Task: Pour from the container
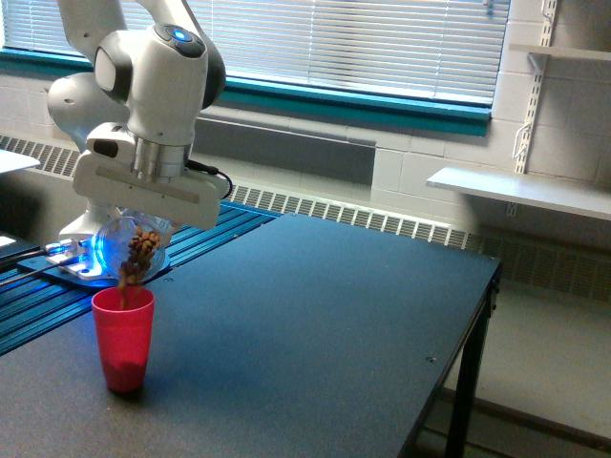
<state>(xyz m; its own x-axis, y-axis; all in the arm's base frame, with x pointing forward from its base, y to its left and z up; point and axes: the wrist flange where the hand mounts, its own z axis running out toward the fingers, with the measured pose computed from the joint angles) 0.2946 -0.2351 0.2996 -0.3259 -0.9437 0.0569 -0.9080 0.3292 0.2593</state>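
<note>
On dark table [315, 315], near its front edge at exterior view's left: red cup [123, 338], upright. Directly above cup's rim — clear jar [132, 249], tipped mouth-down, brown pieces [140, 250] spilling into cup. Gripper [134, 221] clamped on jar, fingers mostly hidden behind its body. Behind cup: blue-lit base [81, 260] on blue ribbed surface [57, 296]. Farther back — radiator grille [353, 216], window blinds [344, 38].

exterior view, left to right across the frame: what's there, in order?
Red plastic cup on the dark table, with the clear plastic jar of brown pieces tipped just above it → black table leg → white wall shelf.
</note>
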